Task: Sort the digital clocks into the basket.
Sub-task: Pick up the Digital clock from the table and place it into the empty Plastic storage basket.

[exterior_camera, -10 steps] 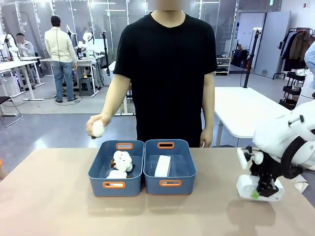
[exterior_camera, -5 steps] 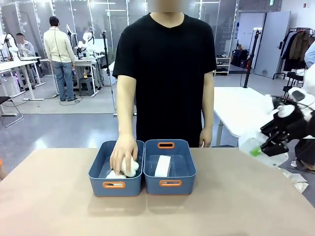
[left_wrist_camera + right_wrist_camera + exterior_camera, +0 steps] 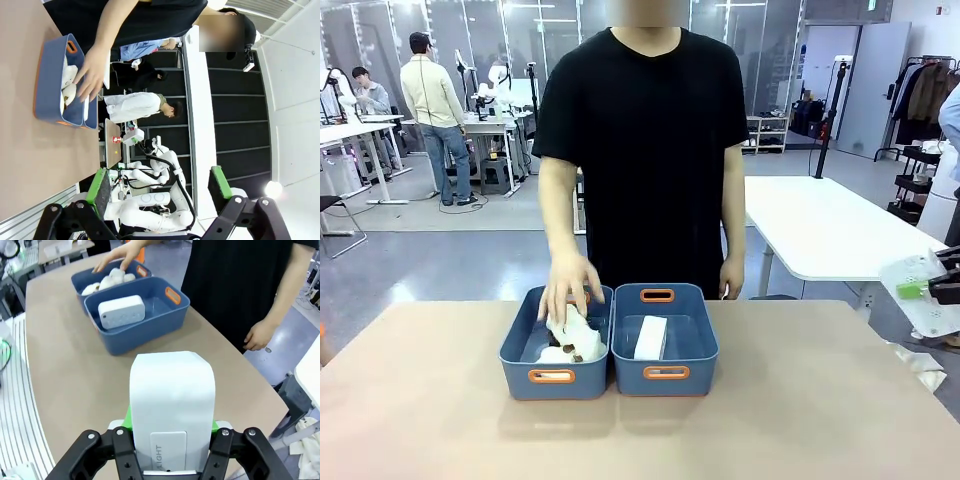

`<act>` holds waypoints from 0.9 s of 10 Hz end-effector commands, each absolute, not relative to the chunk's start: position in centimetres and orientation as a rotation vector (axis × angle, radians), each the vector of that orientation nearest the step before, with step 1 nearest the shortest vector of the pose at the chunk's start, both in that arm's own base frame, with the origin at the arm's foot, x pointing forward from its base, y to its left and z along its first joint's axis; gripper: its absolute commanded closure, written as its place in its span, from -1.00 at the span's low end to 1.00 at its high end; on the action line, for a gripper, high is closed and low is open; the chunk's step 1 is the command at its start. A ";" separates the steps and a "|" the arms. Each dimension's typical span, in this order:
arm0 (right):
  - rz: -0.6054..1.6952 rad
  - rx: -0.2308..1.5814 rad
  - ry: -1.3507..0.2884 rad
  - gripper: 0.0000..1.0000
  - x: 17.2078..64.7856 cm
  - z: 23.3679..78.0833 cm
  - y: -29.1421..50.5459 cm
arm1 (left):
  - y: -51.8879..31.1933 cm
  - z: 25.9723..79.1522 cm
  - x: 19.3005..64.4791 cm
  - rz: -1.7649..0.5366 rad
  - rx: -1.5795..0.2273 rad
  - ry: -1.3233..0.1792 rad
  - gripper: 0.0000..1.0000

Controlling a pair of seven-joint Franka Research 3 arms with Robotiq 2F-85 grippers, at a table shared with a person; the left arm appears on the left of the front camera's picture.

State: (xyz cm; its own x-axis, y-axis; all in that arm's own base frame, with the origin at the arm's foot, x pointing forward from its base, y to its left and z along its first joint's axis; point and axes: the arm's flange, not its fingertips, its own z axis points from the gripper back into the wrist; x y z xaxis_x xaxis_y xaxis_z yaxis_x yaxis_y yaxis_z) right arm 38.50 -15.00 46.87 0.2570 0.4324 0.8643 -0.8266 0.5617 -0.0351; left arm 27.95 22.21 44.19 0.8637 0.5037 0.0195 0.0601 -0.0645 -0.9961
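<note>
Right gripper (image 3: pixel 171 432) risen, clamping rounded white clock (image 3: pixel 172 390), likely plastic.

Large open workshop hall, brightly and evenly lit. Smooth grey polished floor (image 3: pixel 440 260) running back to tall glass-panelled partition walls (image 3: pixel 470 25). Long white desks (image 3: pixel 355 128) on thin legs at far left. Broad white rectangular table (image 3: pixel 820 232) at right, pale grey door (image 3: pixel 868 85) behind it, rack of dark hanging clothes (image 3: pixel 925 95) beside. Matte tan-topped bench (image 3: pixel 420 400) in front.
</note>
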 end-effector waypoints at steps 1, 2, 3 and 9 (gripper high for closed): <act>0.793 0.582 -0.994 0.08 41.8 47.7 -10.9 | 22.3 44.3 28.1 0.380 -1.604 -0.475 -1.00; 0.749 0.639 -0.961 0.08 42.8 48.1 -7.6 | 22.3 44.3 28.1 0.380 -1.604 -0.475 -1.00; 0.751 0.659 -0.936 0.08 44.4 48.4 -4.1 | 22.3 44.3 28.1 0.380 -1.604 -0.475 -1.00; 0.649 0.534 -0.798 0.08 45.6 47.4 14.9 | 22.3 44.3 28.1 0.380 -1.604 -0.475 -1.00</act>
